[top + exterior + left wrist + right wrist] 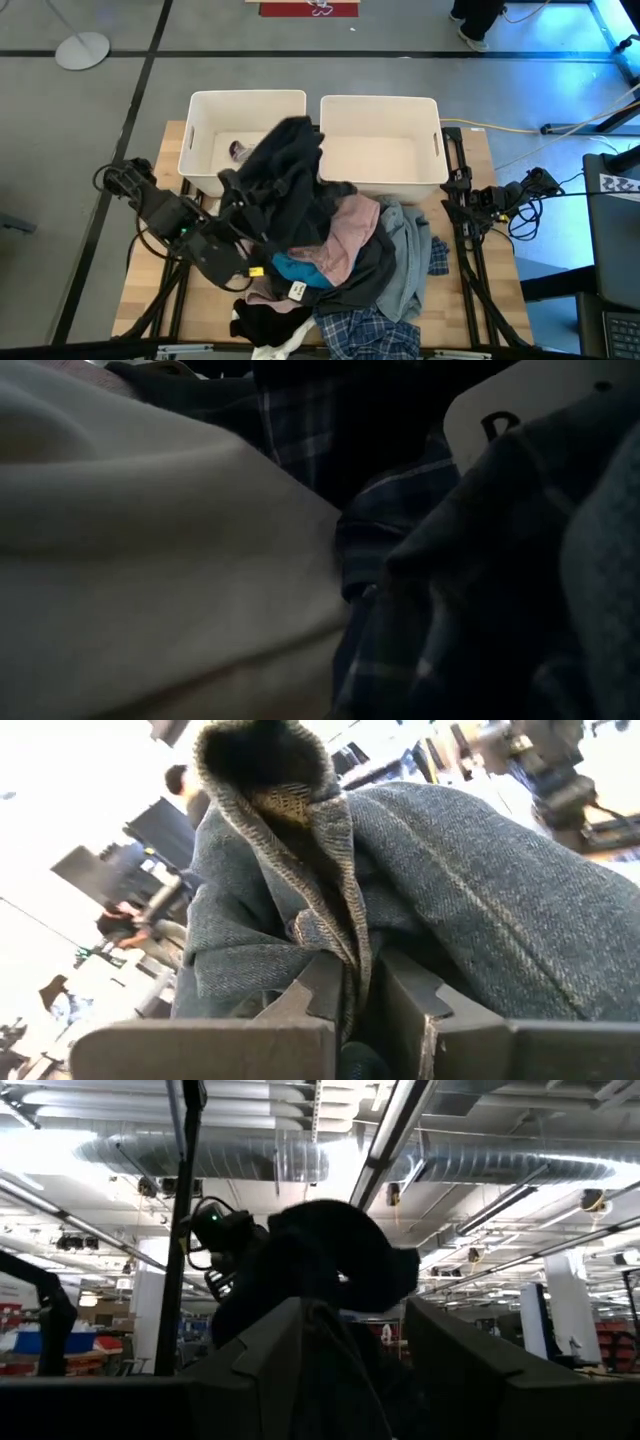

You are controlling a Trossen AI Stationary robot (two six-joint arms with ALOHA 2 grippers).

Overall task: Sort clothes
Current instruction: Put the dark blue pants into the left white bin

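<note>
Dark garment (285,165) in left fingers (325,990)

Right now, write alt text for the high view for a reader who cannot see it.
The left gripper holds a dark garment lifted over the left white bin, beside the empty right white bin. A mixed clothes pile covers the wooden table; the right arm waits at the table's right edge.

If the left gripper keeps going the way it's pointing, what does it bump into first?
The left gripper, shut on a dark garment, points toward the left bin. It would probably meet that bin's rim first, though height is unclear.
</note>
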